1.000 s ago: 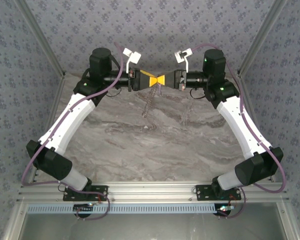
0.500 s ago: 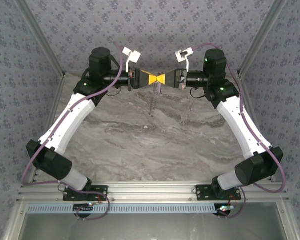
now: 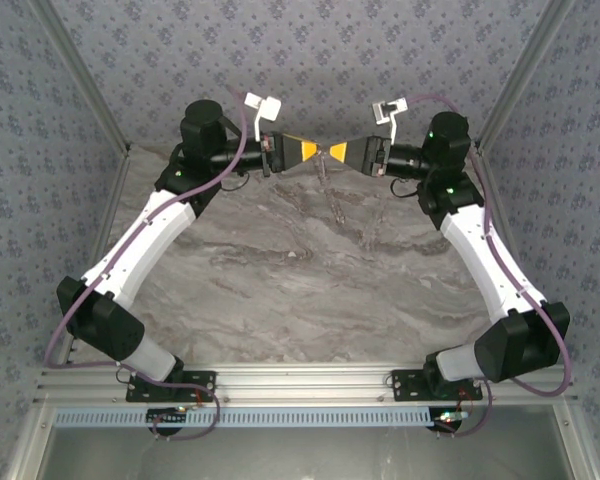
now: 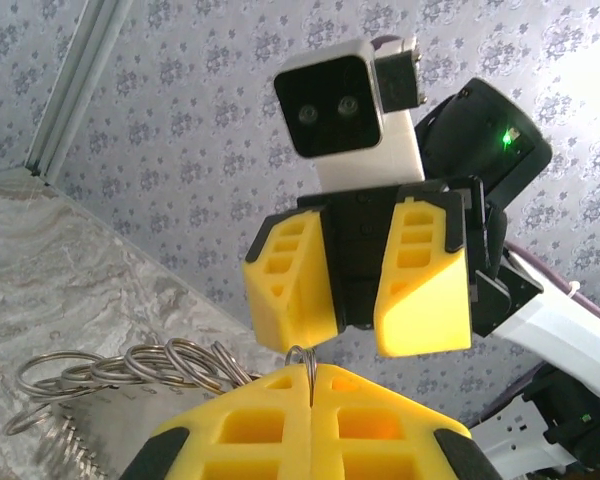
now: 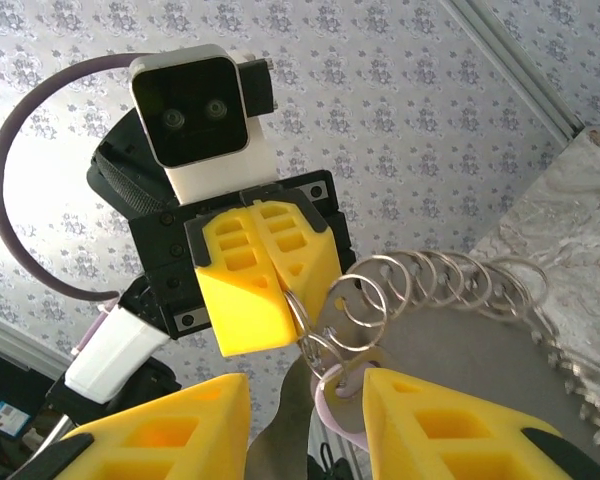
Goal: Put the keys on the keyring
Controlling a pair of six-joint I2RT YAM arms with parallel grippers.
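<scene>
The left hand (image 4: 310,388) is clamped on one thin wire loop of the keyring (image 4: 165,362). Its linked rings trail off leftward, and the jagged fringe is blurred and cut off low in the frame. From above, the bunch dangles over the tabletop (image 3: 280,270), too fine to read. Only a lilac sliver of the key (image 5: 327,412) shows inside the right hand (image 5: 308,388), whose fingers stand partly apart; contact is unclear.

Key (image 5: 332,412) mostly hidden by right hand (image 5: 302,385)
</scene>
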